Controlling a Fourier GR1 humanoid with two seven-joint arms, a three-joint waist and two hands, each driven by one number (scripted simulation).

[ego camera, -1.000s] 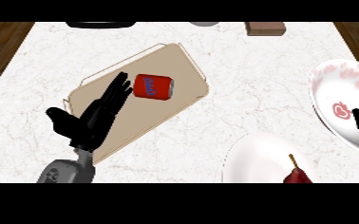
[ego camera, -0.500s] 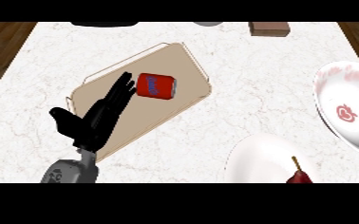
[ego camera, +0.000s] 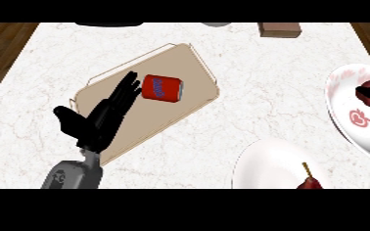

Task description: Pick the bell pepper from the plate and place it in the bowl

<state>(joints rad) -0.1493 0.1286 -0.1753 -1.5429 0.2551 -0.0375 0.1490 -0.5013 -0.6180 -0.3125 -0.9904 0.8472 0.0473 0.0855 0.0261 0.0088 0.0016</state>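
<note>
Pepper (ego camera: 311, 183) at bowl, well apart from left hand (ego camera: 101, 117).

Left hand open over the tray

The left hand (ego camera: 101, 120) lay with straight fingers over a beige tray (ego camera: 195, 66), just beside a red can (ego camera: 161, 87); a red pear (ego camera: 311, 183) sat on a white plate (ego camera: 264, 164) near the bowl (ego camera: 343, 103).

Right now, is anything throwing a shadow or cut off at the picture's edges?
In the head view the light looks even; the left hand shows no clear shadow on the tray, nor does the red can. The pear on its plate is cut at the bottom, the bowl at the right.
</note>
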